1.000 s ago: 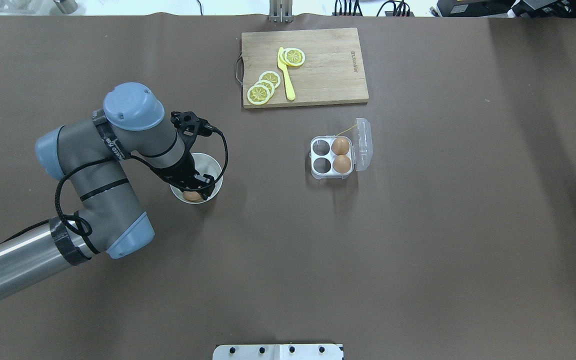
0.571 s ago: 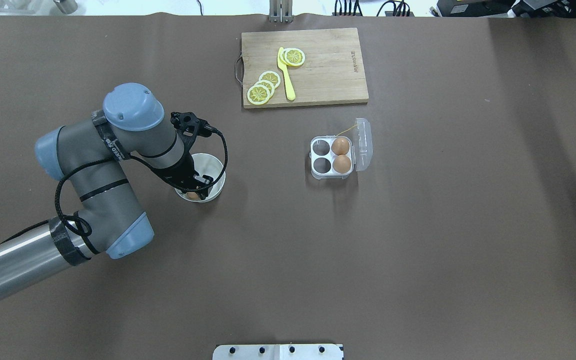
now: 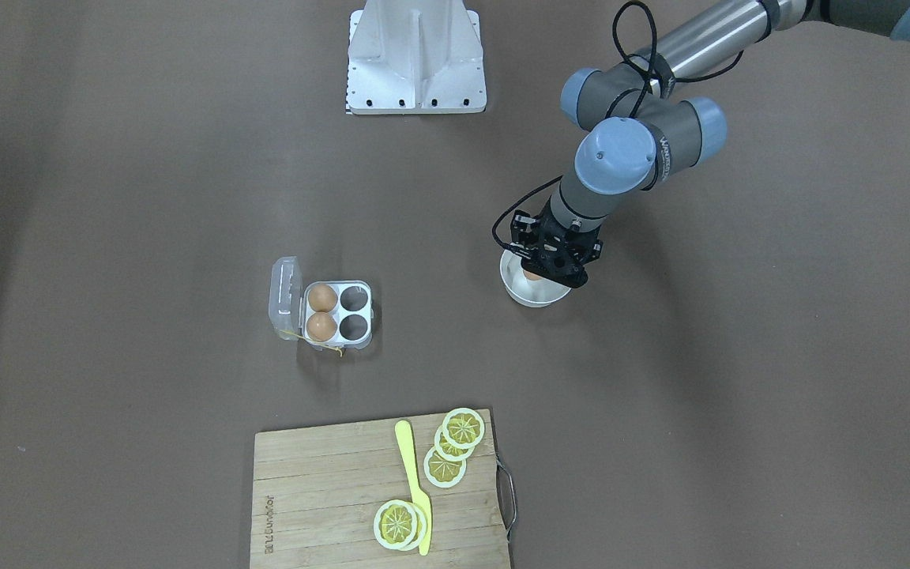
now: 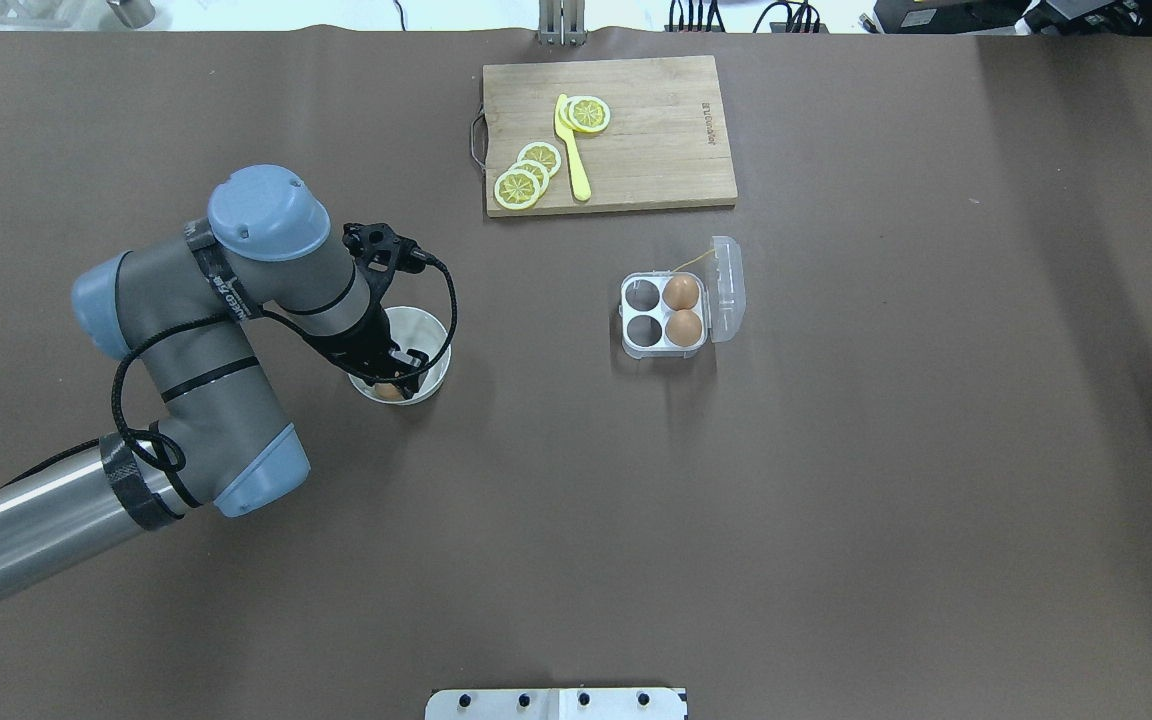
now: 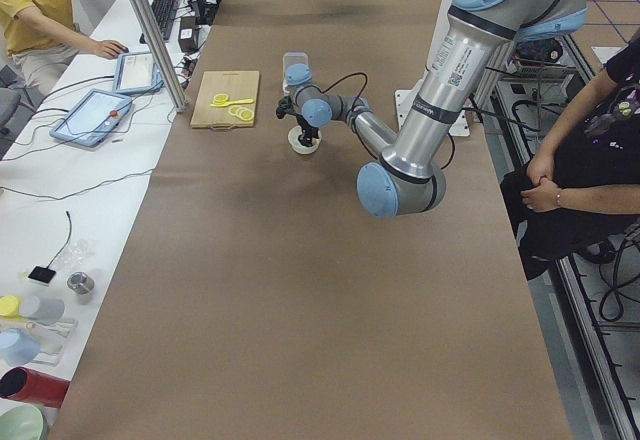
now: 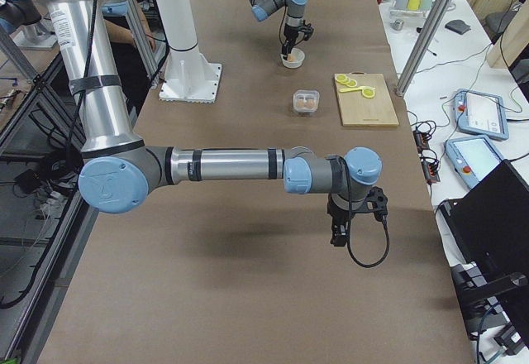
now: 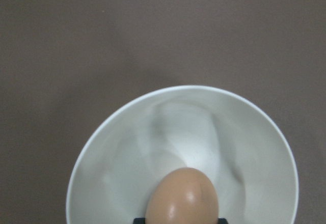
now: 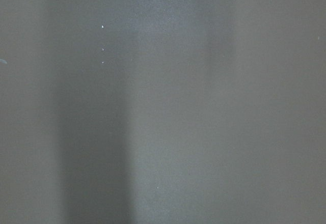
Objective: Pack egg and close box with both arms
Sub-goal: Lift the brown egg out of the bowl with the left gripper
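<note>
My left gripper (image 4: 391,378) reaches down into the white bowl (image 4: 428,345) and is half open around the orange-brown egg (image 7: 182,196). The left wrist view shows the egg between the fingertips, over the bowl's inside. The front view shows the same gripper (image 3: 540,273) over the bowl (image 3: 534,299). The clear egg box (image 4: 664,316) stands open to the right, its lid (image 4: 727,288) folded back. Two eggs (image 4: 680,292) (image 4: 684,327) fill its right cells and its left cells are empty. My right gripper (image 6: 339,236) shows only in the exterior right view, above the table, so I cannot tell whether it is open or closed.
A wooden cutting board (image 4: 656,150) with lemon slices (image 4: 526,178) and a yellow knife (image 4: 573,150) lies beyond the box. The white pedestal (image 3: 415,55) stands at the robot's side of the table. Operators sit along the table's ends in the side views.
My left gripper stayed down in the bowl around the egg, and the bowl shifted slightly right. The box and its eggs have not moved.
</note>
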